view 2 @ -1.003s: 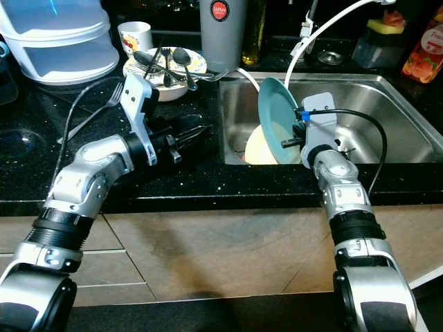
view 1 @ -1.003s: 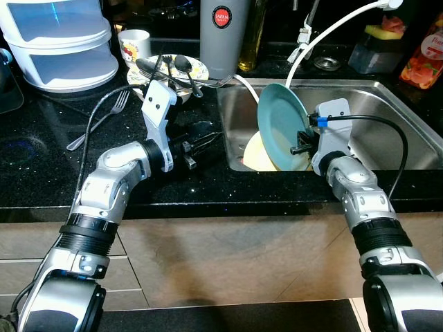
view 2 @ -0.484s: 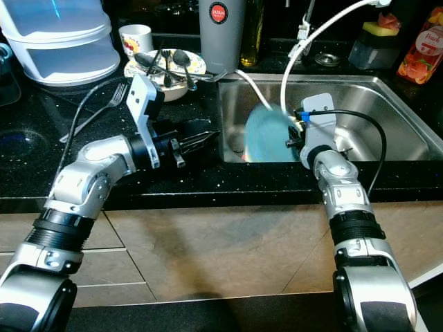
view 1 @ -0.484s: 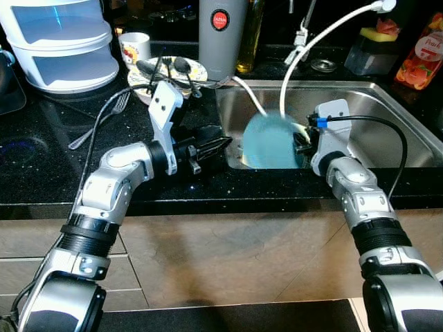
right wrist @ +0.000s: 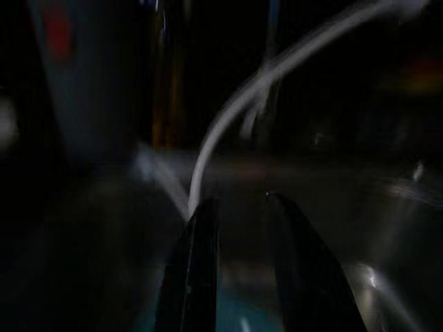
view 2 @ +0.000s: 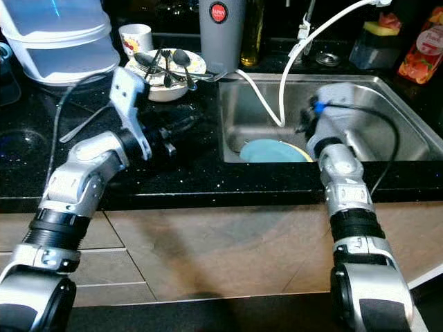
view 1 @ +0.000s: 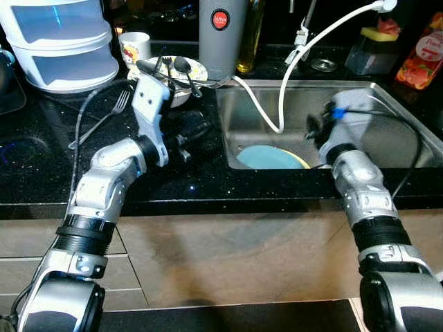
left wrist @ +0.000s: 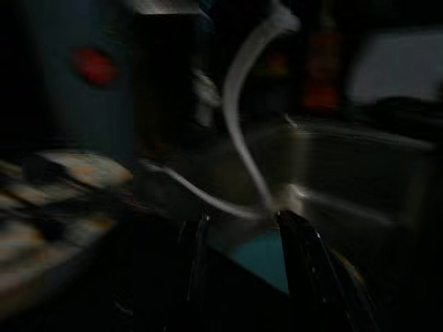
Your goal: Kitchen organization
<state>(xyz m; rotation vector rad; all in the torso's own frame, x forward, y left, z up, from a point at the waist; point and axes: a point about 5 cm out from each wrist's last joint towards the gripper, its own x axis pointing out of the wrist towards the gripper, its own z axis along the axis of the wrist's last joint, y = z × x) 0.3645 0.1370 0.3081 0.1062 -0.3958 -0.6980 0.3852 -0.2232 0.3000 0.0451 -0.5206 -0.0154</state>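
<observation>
**Plate in Sink, Both Jaws Empty**

**Position of the work.** The blue plate (view 1: 268, 157) lies flat in the sink (view 1: 387, 97), at the lower centre of the left eye view, against the near wall of the basin. It rests on a yellow plate (view 1: 302, 163), of which a thin edge shows on its right side. A white hose (view 1: 304, 48) hangs into the basin above both plates.

**Right gripper.** The right gripper (right wrist: 239, 228) is held over the sink, right of centre in the frame, with its fingers directed toward the back of the basin. In the right wrist view the jaws stand a narrow gap apart and grip nothing. The blue plate lies below and to the left of them, just beside the wrist.

**Left gripper.** The left gripper (left wrist: 242, 235) is over the black bench (view 1: 41, 173), left of the sink rim, pointing toward the basin. Its jaws are parted and empty. A bowl of cutlery (view 1: 173, 69) and a loose fork (view 1: 104, 117) lie behind it, at upper left.

**Governing relation.** The right arm is the nearer to the plates. Being flat, the blue plate presents only its rim; the right jaws would probably need to tilt downward to reach that edge.
</observation>
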